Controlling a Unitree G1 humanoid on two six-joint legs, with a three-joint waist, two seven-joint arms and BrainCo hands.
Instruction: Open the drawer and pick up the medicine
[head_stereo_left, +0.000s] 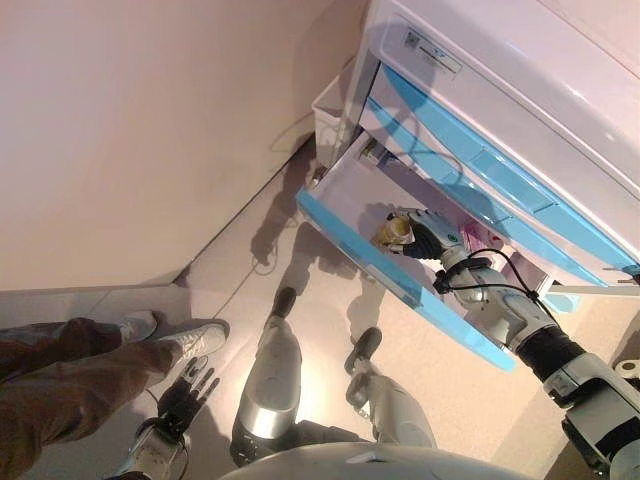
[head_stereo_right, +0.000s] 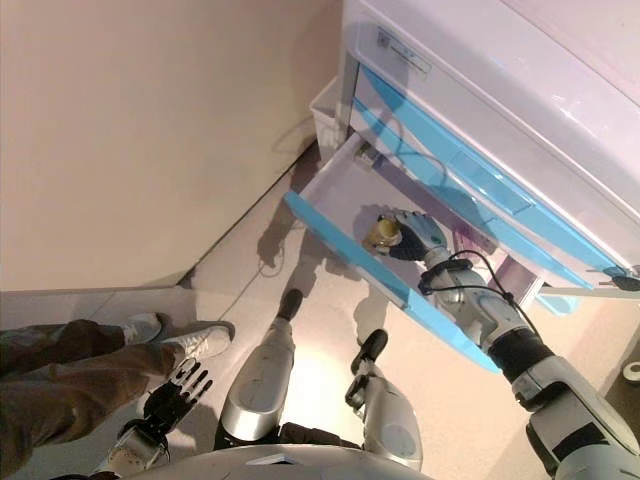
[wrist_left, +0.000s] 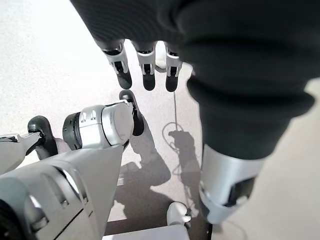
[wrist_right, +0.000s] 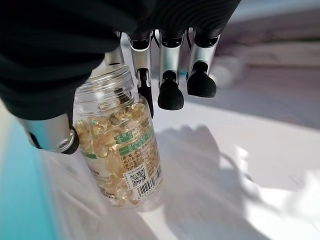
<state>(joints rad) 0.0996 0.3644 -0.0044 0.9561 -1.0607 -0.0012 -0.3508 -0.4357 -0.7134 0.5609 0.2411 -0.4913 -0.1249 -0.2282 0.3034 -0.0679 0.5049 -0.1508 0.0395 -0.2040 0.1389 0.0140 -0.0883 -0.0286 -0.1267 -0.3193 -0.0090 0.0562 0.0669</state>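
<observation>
A lower drawer (head_stereo_left: 370, 255), white with a light blue front, stands pulled out of the white cabinet (head_stereo_left: 520, 60). Inside it my right hand (head_stereo_left: 432, 236) grips a clear medicine bottle (wrist_right: 120, 145) full of yellow capsules, with a green-striped label. The thumb presses one side of the bottle and a finger (wrist_right: 142, 65) lies against the other; the bottle (head_stereo_left: 393, 232) is held just above the drawer's white floor, tilted. The other fingers reach past it. My left hand (head_stereo_left: 186, 393) hangs low beside my body, fingers (wrist_left: 145, 67) straight, holding nothing.
A pink packet (head_stereo_left: 485, 238) lies deeper in the drawer and a small dark item (head_stereo_left: 370, 152) at its far end. A white bin (head_stereo_left: 330, 105) stands against the cabinet by the wall. A person's legs and pale shoes (head_stereo_left: 190, 342) are at the lower left.
</observation>
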